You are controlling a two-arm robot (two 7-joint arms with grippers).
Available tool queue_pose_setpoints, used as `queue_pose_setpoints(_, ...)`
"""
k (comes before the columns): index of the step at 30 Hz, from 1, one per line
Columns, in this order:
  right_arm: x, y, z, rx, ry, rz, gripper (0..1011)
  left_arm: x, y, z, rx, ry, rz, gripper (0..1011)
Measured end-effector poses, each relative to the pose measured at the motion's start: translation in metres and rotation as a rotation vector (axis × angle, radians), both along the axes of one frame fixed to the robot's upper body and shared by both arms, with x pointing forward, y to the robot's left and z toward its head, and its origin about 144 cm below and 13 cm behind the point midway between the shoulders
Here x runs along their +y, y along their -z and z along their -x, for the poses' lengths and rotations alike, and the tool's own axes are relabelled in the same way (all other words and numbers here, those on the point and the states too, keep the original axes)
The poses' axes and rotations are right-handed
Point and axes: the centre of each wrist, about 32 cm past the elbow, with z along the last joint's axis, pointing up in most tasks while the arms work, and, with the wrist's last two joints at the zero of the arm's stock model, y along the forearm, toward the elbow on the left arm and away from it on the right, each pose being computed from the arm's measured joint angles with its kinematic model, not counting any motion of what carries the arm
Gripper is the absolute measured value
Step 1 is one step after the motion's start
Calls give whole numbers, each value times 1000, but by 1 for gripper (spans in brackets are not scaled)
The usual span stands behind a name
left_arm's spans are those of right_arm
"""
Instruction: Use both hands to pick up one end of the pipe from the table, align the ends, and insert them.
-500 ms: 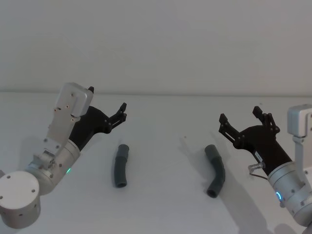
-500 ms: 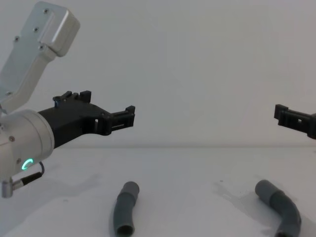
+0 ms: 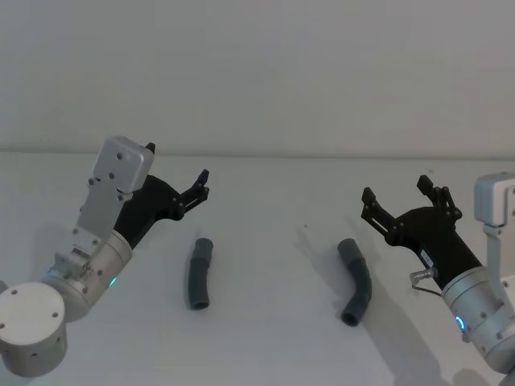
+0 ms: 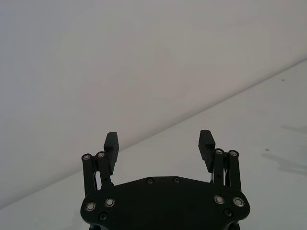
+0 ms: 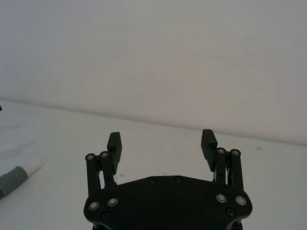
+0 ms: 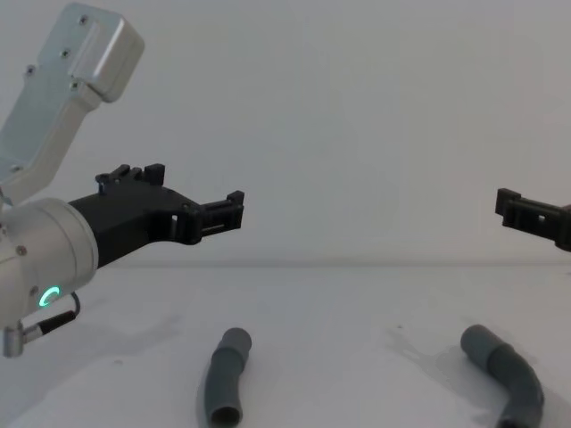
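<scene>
Hose pieces, two in number, lie nearest on the white table [image 3: 265, 338], well apart from each other. The left hose piece [image 3: 198, 273] is gently bent and runs roughly front to back. The right hose piece [image 3: 356, 283] bends more sharply, its near end pointing toward the robot. Neither piece is touched by a gripper.

Farther out and raised above the table, the left gripper [image 3: 178, 160] hangs beyond and to the left of the left hose piece, its fingers spread wide with nothing between them. The left wrist view confirms the wide, empty gap of the left gripper [image 4: 159, 143]. The right gripper [image 3: 395, 189] hangs beyond and to the right of the right hose piece, also spread wide and empty, as the right wrist view shows [image 5: 161, 143]. That view also catches a grey cuff with a white tip [image 5: 19, 173] lying on the table; which piece it belongs to cannot be told.

Behind everything, the table meets the plain white wall [image 3: 257, 72].
</scene>
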Motion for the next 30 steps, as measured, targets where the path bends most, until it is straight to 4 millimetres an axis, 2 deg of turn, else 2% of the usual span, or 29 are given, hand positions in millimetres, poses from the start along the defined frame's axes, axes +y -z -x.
queue_pose_setpoints(30,0,0,0,0,0,0,1002,0,0,0,0,0,0,1001)
